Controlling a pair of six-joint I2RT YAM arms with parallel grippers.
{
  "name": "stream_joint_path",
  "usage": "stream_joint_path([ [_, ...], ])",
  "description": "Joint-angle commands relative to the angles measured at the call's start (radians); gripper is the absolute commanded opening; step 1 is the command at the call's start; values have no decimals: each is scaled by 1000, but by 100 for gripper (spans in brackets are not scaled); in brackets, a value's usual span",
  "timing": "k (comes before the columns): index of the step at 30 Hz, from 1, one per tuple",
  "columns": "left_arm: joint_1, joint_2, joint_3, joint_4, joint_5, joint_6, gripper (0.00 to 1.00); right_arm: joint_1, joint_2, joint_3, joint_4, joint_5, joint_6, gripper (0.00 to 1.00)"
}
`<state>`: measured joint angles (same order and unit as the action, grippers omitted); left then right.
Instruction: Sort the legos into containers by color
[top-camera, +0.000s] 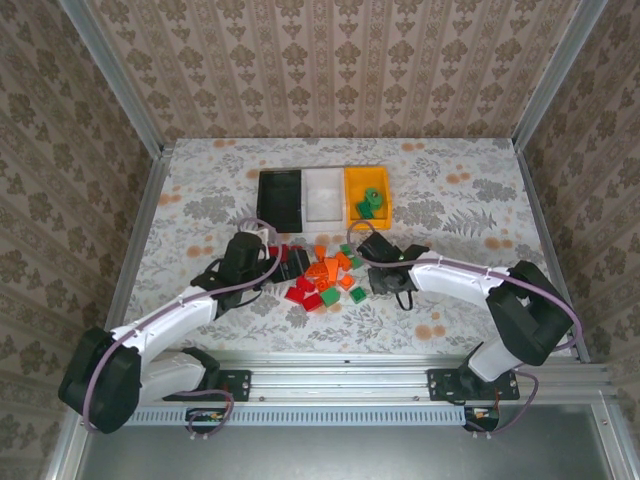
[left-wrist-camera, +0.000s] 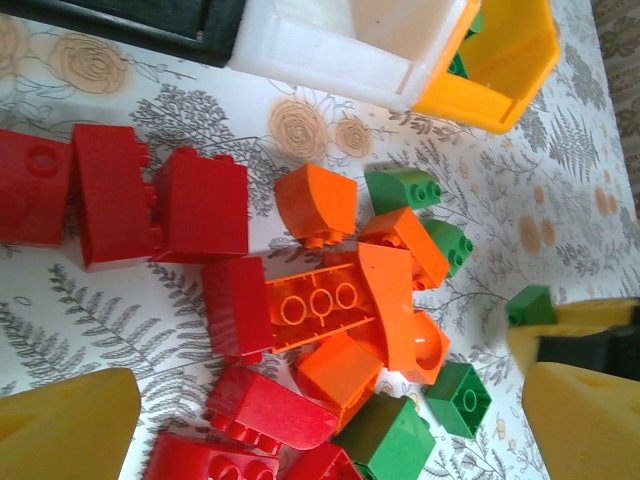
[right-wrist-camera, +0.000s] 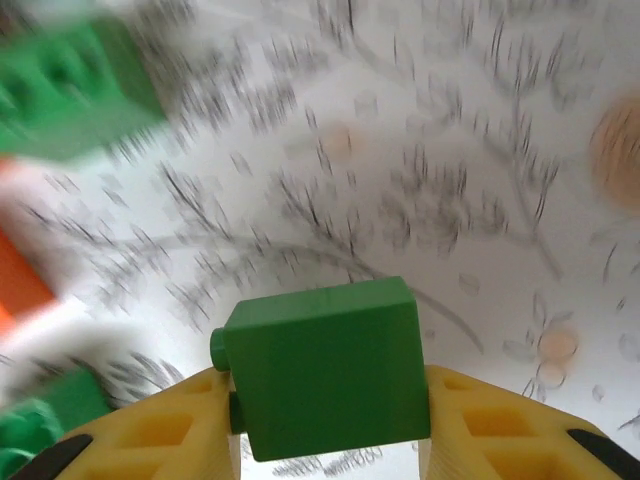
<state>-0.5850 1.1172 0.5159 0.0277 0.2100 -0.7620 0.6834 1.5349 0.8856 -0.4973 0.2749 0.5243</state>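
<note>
The legos (top-camera: 322, 277) lie in a loose pile of red, orange and green bricks at the table's middle. Behind them stand the containers in a row: black (top-camera: 281, 197), white (top-camera: 324, 195) and orange-yellow (top-camera: 366, 172), the last holding green legos (top-camera: 372, 204). My right gripper (right-wrist-camera: 325, 405) is shut on a green lego (right-wrist-camera: 325, 365), lifted above the patterned cloth at the pile's right side (top-camera: 368, 243). My left gripper (left-wrist-camera: 330, 430) stands open over the pile's left part (top-camera: 272, 262), its yellow fingers (left-wrist-camera: 70, 425) straddling red, orange and green legos (left-wrist-camera: 345, 300).
The floral tablecloth (top-camera: 450, 210) covers the table inside metal-framed, wallpapered walls (top-camera: 150, 130). In the left wrist view the white bin (left-wrist-camera: 340, 45) and orange-yellow bin (left-wrist-camera: 500, 70) sit just beyond the pile. Bare cloth lies to the right and left of the bricks.
</note>
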Motion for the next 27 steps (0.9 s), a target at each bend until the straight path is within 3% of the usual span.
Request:
stream_joint_path([
  [1,39,-5,22,-75,-30,23,100,-42,-5,141,28,72,-65,37],
  [8,181,16,-13,-78,28,-62,100,-195,305,493,54,-14,-156,37],
  [15,271,-34,-86,-113,41,-91,100,-273,539,809,-79,-166,-175,41],
  [20,285,-69,-104,-135,34,-70,100,-276,527,840,-92,-163,-182,54],
  [27,286,-59,-78,-145,58,-50,100,-241,361,722,-74,-102,-179,59],
])
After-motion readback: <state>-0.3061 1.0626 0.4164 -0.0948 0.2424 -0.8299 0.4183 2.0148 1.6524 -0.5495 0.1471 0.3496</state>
